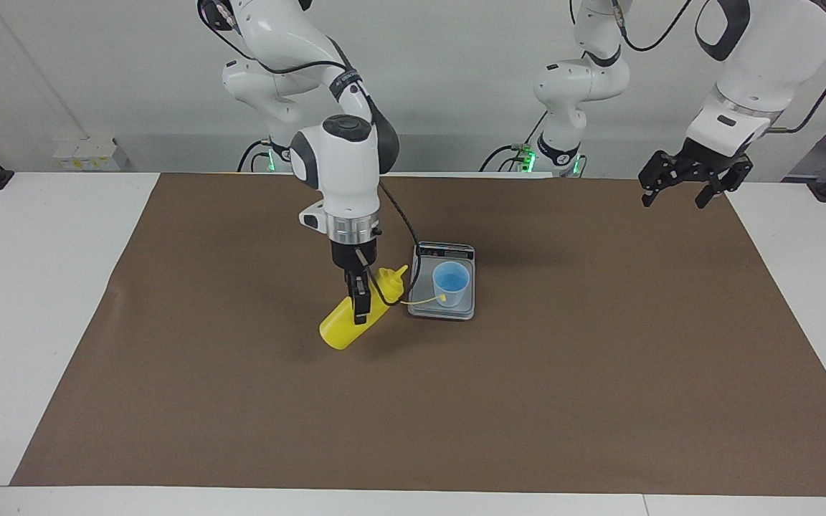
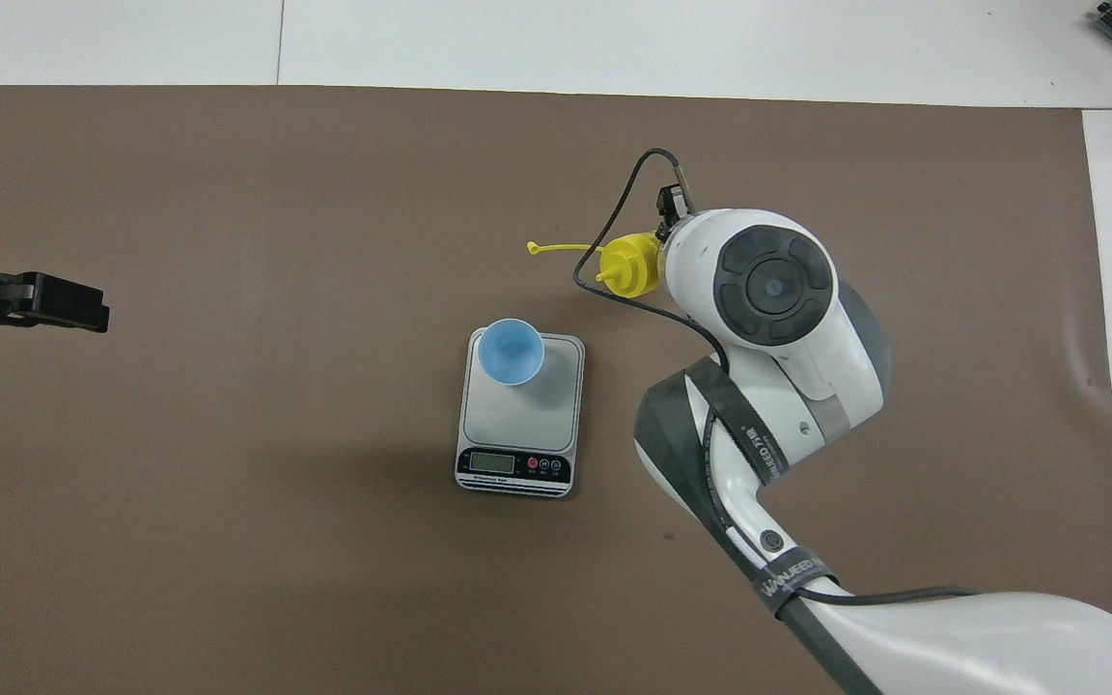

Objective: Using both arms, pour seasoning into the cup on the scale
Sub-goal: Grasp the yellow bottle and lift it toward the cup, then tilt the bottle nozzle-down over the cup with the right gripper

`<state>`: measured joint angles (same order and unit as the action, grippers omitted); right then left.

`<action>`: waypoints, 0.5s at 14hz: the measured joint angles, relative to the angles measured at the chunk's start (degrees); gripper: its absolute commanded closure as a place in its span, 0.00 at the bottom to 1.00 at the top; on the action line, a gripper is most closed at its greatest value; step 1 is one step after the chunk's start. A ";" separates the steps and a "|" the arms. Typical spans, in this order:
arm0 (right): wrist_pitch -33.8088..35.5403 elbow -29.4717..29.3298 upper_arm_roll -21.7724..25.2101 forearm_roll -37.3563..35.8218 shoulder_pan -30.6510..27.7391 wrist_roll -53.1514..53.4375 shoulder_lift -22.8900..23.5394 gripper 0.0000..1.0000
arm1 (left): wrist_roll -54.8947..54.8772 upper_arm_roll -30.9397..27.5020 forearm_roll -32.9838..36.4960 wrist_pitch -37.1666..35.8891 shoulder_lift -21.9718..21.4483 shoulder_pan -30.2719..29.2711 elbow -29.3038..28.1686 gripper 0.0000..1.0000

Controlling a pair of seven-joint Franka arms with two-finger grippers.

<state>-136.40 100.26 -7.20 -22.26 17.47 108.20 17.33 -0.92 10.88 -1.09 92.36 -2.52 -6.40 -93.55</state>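
The yellow seasoning bottle [image 1: 338, 328] is held tilted, with its nozzle pointing toward the scale. It also shows in the overhead view [image 2: 631, 265]. My right gripper [image 1: 361, 301] is shut on the bottle's middle from above; in the overhead view the wrist hides it. The tethered cap [image 1: 442, 297] hangs loose in front of the cup. The light blue cup [image 1: 451, 284] stands upright on the silver scale [image 1: 427, 307], as the overhead view shows for the cup [image 2: 511, 351] and scale [image 2: 517, 417]. My left gripper [image 1: 696, 188] waits open over the mat's left-arm end.
A brown mat [image 1: 528, 401] covers most of the white table [image 1: 26, 322]. The scale's display strip [image 2: 514, 465] faces the robots. Small white boxes [image 1: 87, 153] sit by the wall at the right arm's end.
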 measured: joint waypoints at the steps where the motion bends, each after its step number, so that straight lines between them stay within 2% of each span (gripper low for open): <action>1: -0.94 -0.04 0.00 -3.14 0.42 0.29 0.24 1.00 | 0.00 0.03 0.00 0.00 0.00 0.00 0.00 0.00; 3: -2.37 -0.11 -0.01 -9.18 1.49 3.80 0.47 1.00 | -0.01 0.07 0.00 0.00 0.00 0.00 0.00 0.00; 7: -6.81 -0.12 -0.03 -26.83 2.68 16.45 1.64 1.00 | -0.01 0.12 0.00 -0.02 0.00 0.01 -0.08 0.00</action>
<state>-143.21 100.13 -7.23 -49.09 20.16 124.65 18.97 -0.93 11.00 -1.09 92.34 -2.52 -6.39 -93.63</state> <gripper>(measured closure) 0.529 0.000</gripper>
